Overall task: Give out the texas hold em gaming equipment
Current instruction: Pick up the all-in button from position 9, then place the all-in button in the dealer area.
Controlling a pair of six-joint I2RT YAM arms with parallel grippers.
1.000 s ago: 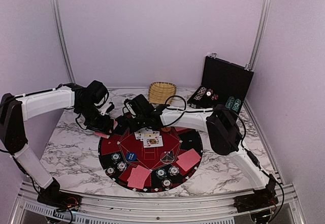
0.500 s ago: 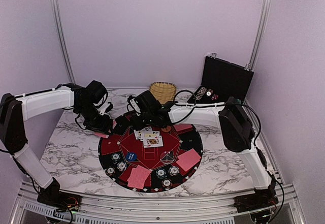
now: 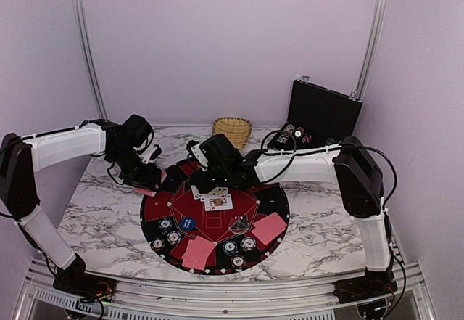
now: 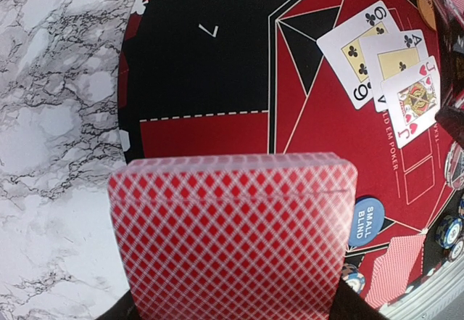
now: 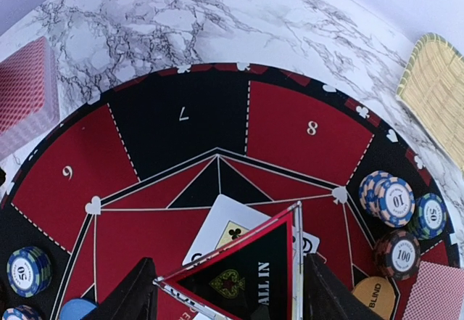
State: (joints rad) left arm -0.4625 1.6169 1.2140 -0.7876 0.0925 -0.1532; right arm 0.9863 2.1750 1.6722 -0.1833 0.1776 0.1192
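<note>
Top external view looks roughly halfway: chip stacks [image 3: 239,246], face-down cards [image 3: 198,252] and three face-up cards [image 3: 216,200] sit on the mat [image 3: 156,207], seats 7 and 8 bare, left gripper [image 3: 141,178] clamping the red-backed deck [image 4: 232,240] at the mat's edge, right gripper [image 5: 228,291] pinching an ALL IN triangle [image 5: 243,265] mid-mat.

The left arm [image 3: 65,146] reaches in from the near left, its end effector [image 3: 147,182] clamped on a deck of red-backed playing cards [image 4: 232,233]. The right arm [image 3: 304,166] stretches leftward from the near right, its end effector [image 3: 205,183] gripping a black-and-red triangular marker [image 5: 239,276].
</note>
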